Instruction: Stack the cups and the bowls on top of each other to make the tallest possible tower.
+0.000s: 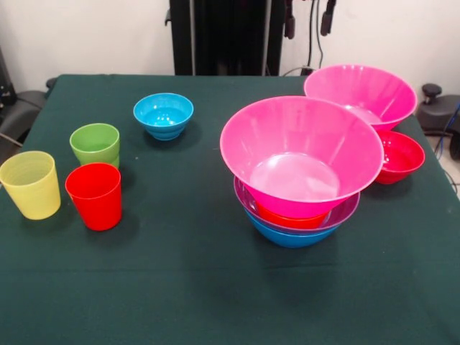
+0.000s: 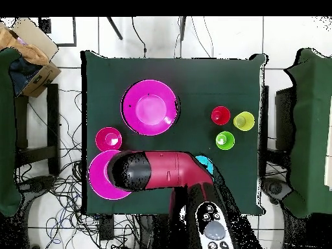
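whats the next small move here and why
Probably reach for the crimson bowl and set it in the tower's top pink bowl. The tower already nests four bowls, its top one empty and open upward, and the crimson bowl sits loose right beside it. The arm hangs over the other pink bowl; its hand isn't visible.
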Robot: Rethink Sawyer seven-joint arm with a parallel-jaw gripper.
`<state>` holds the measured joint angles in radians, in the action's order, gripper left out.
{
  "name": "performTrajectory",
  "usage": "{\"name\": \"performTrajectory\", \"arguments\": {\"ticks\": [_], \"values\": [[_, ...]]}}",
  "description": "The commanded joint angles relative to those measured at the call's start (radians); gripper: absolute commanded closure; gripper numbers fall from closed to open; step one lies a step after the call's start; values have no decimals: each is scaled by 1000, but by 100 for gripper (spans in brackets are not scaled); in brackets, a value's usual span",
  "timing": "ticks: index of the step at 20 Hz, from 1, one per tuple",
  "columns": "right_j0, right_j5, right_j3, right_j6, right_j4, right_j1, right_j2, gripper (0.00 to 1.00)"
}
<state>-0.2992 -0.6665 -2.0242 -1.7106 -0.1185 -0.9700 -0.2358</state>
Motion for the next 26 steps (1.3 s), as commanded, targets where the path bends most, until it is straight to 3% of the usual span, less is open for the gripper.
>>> {"name": "performTrajectory", "arguments": {"ticks": [1, 6, 10, 18, 26], "values": [[8, 135, -77, -147, -12, 75, 12, 0], [-5, 172, -78, -96, -81, 104, 38, 0], [-32, 180, -110, -71, -53, 71, 19, 0], [81, 294, -62, -154, -71, 173, 73, 0], [121, 243, -23, -137, -26, 225, 90, 0]]}}
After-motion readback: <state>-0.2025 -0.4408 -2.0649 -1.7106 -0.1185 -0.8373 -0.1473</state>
